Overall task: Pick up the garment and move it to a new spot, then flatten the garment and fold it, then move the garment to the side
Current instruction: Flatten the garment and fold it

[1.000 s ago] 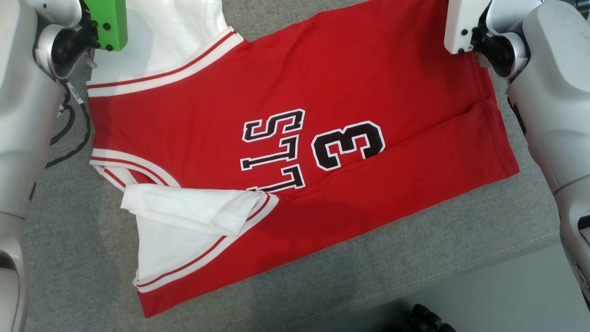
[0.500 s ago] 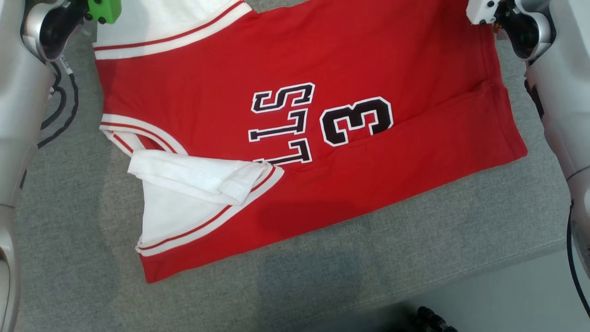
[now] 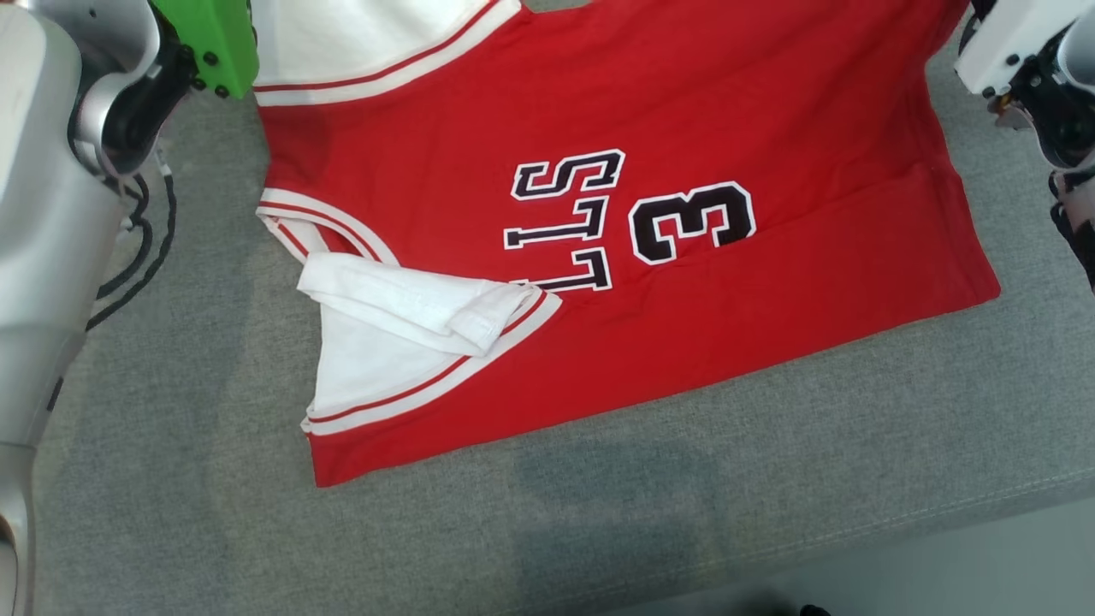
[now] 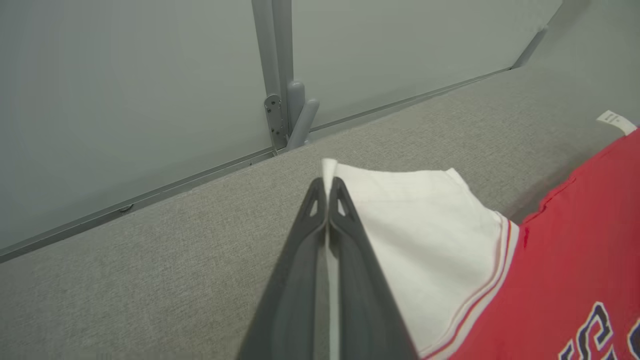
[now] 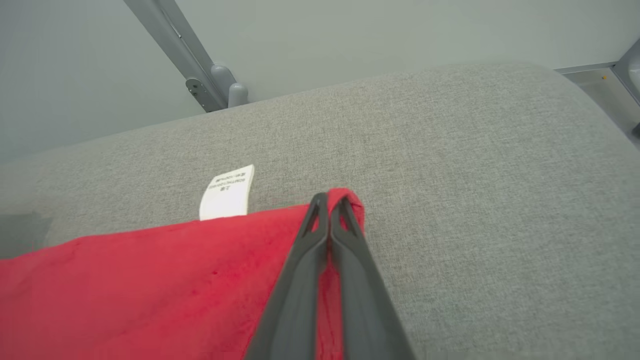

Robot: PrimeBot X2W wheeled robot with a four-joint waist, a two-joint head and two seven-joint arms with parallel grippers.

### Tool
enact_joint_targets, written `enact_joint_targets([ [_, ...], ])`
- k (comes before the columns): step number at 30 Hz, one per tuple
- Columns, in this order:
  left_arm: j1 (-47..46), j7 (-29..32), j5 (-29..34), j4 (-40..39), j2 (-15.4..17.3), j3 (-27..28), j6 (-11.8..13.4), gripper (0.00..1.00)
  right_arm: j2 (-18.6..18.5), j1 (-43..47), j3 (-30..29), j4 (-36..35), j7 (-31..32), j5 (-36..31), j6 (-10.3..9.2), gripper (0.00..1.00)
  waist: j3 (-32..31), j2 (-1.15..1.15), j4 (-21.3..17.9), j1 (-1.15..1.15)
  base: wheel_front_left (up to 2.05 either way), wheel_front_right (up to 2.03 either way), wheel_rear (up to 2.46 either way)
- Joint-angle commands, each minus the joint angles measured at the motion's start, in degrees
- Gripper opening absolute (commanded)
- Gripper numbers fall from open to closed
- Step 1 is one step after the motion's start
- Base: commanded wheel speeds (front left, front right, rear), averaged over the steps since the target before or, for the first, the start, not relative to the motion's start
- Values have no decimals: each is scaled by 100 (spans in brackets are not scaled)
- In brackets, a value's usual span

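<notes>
one wide grey fabric cushion (image 3: 599, 513) lay under everything. on it the red basketball jersey (image 3: 701, 103) was spread almost flat, with its black number 3 (image 3: 693, 222) near the middle. one white sleeve (image 3: 402, 308) was folded over itself on the near side. the left gripper (image 4: 328, 187) had its fingers pressed together and was pinching the edge of the other white sleeve (image 4: 425, 225) at the far side. the right gripper (image 5: 330, 202) also had its fingers closed tight, pinching a red corner of the jersey. a small white care label (image 5: 227, 192) stuck out just beside that corner.
</notes>
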Motion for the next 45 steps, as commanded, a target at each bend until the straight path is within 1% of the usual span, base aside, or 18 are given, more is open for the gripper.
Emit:
enact_joint_targets([
  [1, 202, -98, -40, -147, 108, 3, -9, 0, -126, 238, 23, -151, -43, 171, -8, 0, -204, 0, 164, 0, 0, 0, 0],
  [6, 779, -265, -280, -801, 347, 70, -5, 0, -477, 827, 36, -545, -93, 592, -8, 0, -473, 0, 295, 0, 0, 0, 0],
  [12, 1591, -400, -466, -1809, 646, 167, 206, 0, -734, 1402, 41, -866, -62, 930, -8, 0, -757, 0, 403, 0, 0, 0, 0],
  [13, 1591, -400, -466, -1809, 646, 167, 206, 0, -734, 1402, 41, -866, -62, 930, -8, 0, -757, 0, 403, 0, 0, 0, 0],
  [16, 2038, -479, -532, -2465, 848, 168, 242, 0, -841, 1661, 31, -1047, -73, 1069, -8, 0, -827, 0, 441, 0, 0, 0, 0],
  [19, 2501, -596, -535, -3052, 1071, 214, 421, 0, -955, 1903, 19, -1215, -93, 1202, -8, 0, -857, 0, 482, 0, 0, 0, 0],
  [23, 3047, -776, -584, -3664, 1284, 274, 610, 0, -1104, 2209, -8, -1390, -141, 1371, -8, 0, -868, 0, 547, 0, 0, 0, 0],
  [30, 3893, -1108, -636, -4526, 1455, 228, 747, 0, -1370, 2742, -44, -1705, -244, 1593, -8, 0, -845, 0, 649, 0, 0, 0, 0],
  [33, 4203, -1236, -600, -4705, 1487, 155, 789, 0, -1474, 2970, -48, -1823, -366, 1592, -8, 0, -811, 0, 685, 0, 0, 0, 0],
  [37, 4559, -1468, -673, -4758, 1382, 100, 820, 0, -1531, 3227, -21, -1966, -544, 1629, -8, 0, -738, 0, 709, 0, 0, 0, 0],
  [40, 4737, -1633, -621, -4632, 1317, 22, 792, 0, -1565, 3364, 37, -2009, -727, 1544, -8, 0, -654, 0, 718, 0, 0, 0, 0],
  [45, 4887, -1899, -473, -4237, 1134, -138, 752, 0, -1503, 3478, 142, -1897, -1005, 1503, -8, 0, -581, 0, 729, 0, 0, 0, 0],
])
